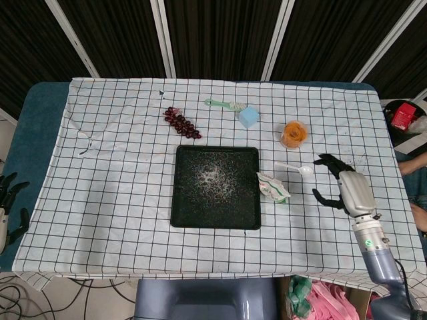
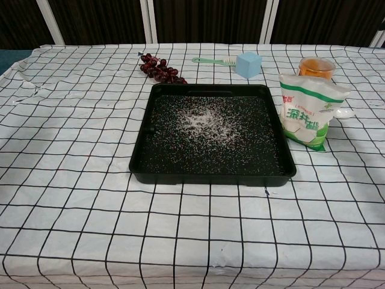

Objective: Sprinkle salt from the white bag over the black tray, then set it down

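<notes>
Surface [image 1: 120,200]: wide and spread with a white cloth ruled in black squares; dark slatted panels stand behind it.
Black tray [image 1: 215,187] [image 2: 213,131]: square, at the middle of the surface, with white salt grains scattered over its floor, thickest toward the far half.
Right hand [image 1: 341,181]: over the cloth on the right, well apart from the bag, fingers spread and holding nothing; only the head view shows it.
Left hand [image 1: 10,200]: at the left edge of the head view, off the side of the surface, dark fingers apart and empty.
White bag [image 1: 272,186] [image 2: 308,110]: set down on the cloth just beside the tray's right rim, top toward the far side, with green and red print on its face; no hand touches it.
Grape bunch [image 1: 181,123] [image 2: 159,68]: dark red, far-left of the tray.
Orange cup [image 1: 294,134] [image 2: 316,65]: far side of the bag, holding something orange.
Blue cube [image 1: 249,117] [image 2: 248,64]: light blue, beyond the tray's far right corner.
Green brush [image 1: 226,105] [image 2: 214,60]: pale green, lying just left of the cube.
White spoon [image 1: 294,168] [image 2: 343,112]: small, lying on the cloth between the bag and the right hand.
</notes>
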